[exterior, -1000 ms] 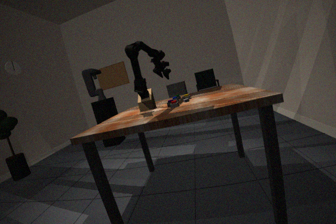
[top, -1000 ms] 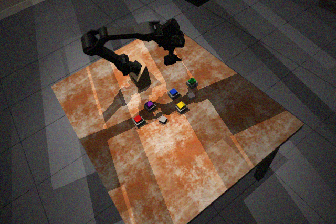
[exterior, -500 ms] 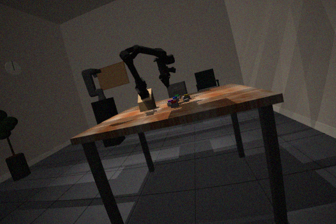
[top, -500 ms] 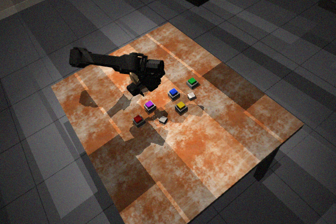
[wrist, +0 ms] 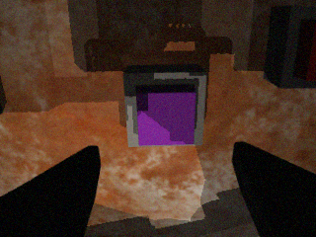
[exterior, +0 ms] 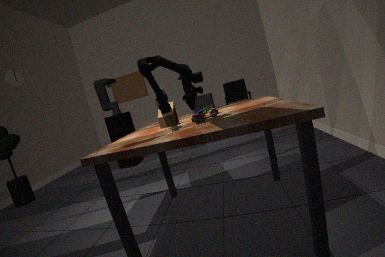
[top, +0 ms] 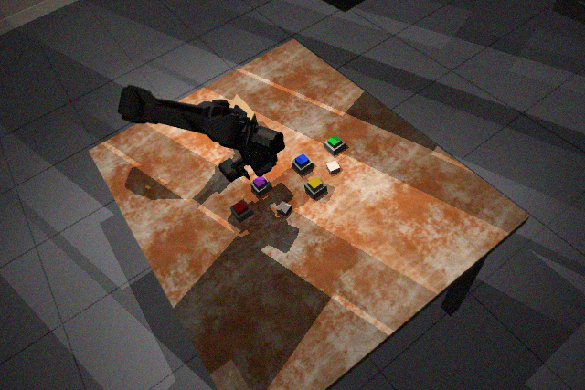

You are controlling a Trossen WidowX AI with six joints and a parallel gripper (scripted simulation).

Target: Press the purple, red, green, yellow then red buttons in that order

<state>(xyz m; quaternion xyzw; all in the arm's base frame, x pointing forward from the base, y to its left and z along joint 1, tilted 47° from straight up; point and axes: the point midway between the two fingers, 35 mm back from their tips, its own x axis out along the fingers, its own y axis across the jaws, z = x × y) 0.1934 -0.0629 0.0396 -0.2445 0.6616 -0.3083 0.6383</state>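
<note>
The purple button (top: 260, 183) (wrist: 168, 118) sits in its grey housing on the rusty-orange table (top: 401, 235) (exterior: 248, 114). The red button (top: 240, 207) (wrist: 308, 53) is next to it, and the yellow button (top: 314, 184) and the green button (top: 335, 141) lie further right. My gripper (top: 239, 171) (exterior: 190, 105) (wrist: 166, 153) hangs a little above the purple button and points down at it. Its fingers stand apart with nothing between them, and it does not touch the button.
A blue button (top: 302, 160) stands between the purple and green ones. A white block (top: 333, 167) lies by the green button, and a grey block (top: 283, 207) lies near the red one. The arm's wooden base (exterior: 168, 117) stands behind the buttons.
</note>
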